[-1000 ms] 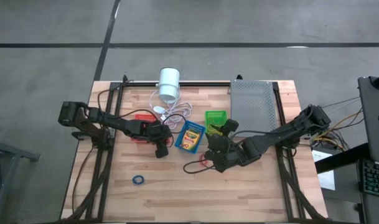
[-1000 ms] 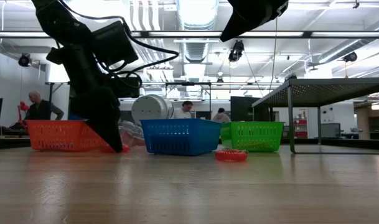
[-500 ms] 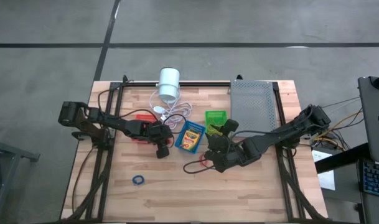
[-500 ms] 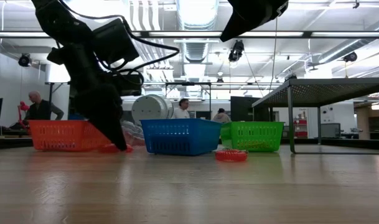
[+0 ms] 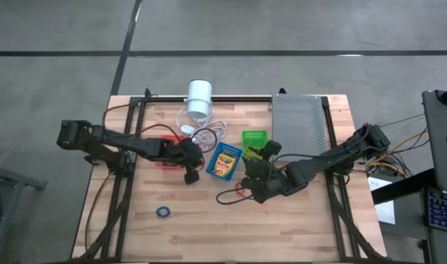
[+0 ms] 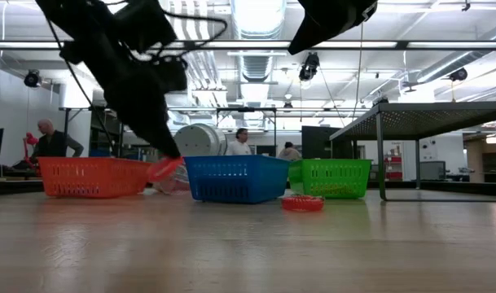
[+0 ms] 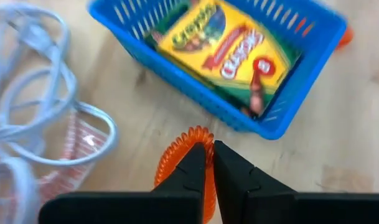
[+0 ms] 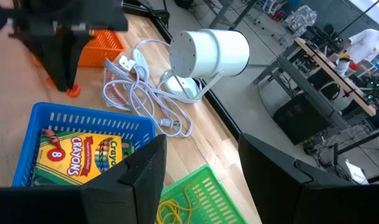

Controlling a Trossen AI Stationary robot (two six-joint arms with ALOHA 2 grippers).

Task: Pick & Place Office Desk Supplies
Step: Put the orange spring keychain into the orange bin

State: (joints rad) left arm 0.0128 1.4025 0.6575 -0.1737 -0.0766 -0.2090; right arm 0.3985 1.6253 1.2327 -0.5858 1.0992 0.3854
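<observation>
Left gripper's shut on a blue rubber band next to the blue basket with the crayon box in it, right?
Not blue. The left gripper is shut on an orange-red rubber band, as the left wrist view shows. It is beside the blue basket holding the crayon box.

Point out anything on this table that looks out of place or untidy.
A red rubber band lies loose on the table in front of the green basket, and a blue rubber band lies alone nearer the front edge. The white coiled cord sprawls between the baskets.
</observation>
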